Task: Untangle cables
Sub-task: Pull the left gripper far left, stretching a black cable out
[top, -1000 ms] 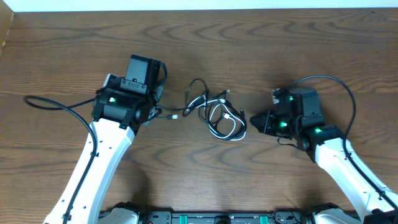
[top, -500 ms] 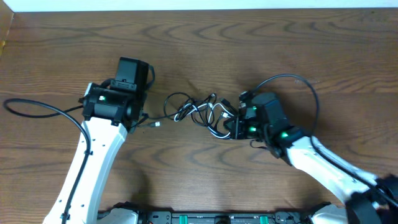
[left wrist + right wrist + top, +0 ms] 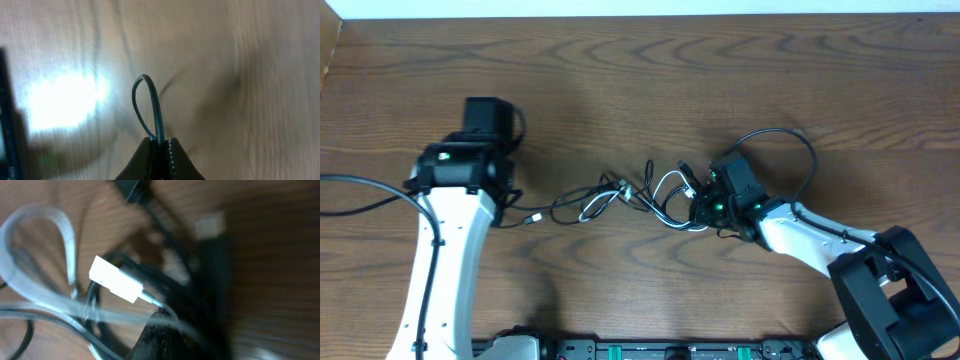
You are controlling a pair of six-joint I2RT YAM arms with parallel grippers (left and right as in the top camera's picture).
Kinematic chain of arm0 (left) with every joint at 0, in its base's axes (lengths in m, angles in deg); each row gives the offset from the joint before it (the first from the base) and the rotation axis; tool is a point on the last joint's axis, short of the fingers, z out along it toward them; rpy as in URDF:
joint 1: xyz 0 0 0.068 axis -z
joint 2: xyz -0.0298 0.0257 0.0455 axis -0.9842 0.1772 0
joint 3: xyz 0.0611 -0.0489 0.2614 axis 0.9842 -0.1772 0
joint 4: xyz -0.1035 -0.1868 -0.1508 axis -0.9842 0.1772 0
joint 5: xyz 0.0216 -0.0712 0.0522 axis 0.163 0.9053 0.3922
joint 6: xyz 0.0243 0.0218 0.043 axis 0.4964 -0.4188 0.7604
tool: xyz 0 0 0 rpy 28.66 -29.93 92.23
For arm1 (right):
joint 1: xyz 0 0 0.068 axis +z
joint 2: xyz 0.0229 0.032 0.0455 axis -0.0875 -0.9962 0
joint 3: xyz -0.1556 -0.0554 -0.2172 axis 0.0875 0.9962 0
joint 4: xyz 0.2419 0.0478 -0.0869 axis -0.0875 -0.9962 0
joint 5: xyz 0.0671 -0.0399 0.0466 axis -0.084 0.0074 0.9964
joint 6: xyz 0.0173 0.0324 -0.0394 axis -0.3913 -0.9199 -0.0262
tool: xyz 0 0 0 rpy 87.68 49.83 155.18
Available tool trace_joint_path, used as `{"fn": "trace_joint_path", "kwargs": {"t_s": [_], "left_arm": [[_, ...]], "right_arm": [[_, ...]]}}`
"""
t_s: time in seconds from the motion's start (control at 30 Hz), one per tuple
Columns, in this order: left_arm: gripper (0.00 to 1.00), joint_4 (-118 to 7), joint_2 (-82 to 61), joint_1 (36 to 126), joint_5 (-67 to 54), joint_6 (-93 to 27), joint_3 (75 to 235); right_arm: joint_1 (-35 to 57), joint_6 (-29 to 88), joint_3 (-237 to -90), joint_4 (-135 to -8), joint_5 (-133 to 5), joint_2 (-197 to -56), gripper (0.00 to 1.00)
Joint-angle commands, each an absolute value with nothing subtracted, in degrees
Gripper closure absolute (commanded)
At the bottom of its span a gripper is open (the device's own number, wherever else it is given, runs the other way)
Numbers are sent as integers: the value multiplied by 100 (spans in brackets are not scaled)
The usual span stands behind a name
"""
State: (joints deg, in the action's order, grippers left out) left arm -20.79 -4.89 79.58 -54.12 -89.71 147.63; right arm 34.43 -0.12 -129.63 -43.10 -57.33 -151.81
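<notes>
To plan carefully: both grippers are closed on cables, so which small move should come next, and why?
Probably draw the left gripper slightly leftward while the right gripper holds: the left one pinches a black cable loop, the run between them looks wavy, and the tangle sits by the right gripper.

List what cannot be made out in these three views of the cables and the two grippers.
Left wrist: the left gripper pinches a black cable loop; the rest of that cable is behind the gripper.
Right wrist: blur hides which strand of the cables the right gripper pinches beside the white plug.
Overhead: the wrist housing covers the left gripper; plug ends are too small to tell apart.
</notes>
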Motion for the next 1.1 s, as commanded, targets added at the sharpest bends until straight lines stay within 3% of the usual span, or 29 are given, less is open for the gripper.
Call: {"fn": "trace_joint_path", "kwargs": {"t_s": [0.0,0.43,0.77,0.87,1.07], "left_arm": [[92,-1980,-515,7403,-5640,-8984,14851],[93,-1851,-513,5089,-5487,-8987,14814],[93,-1849,-462,4516,-4969,-8945,14748],[92,-1897,-449,4516,-4531,-8589,14748],[92,-2531,-309,4608,-3036,-6545,14748]], "right_arm": [[3095,-277,-12878,-4647,-6358,-15286,99],[1694,-318,-12880,-5324,-6340,-15284,99],[1572,-320,-12880,-5287,-6340,-15286,99],[1572,-318,-12878,-5287,-6340,-15284,99],[1572,-294,-12880,-5263,-6340,-15284,98]]}}
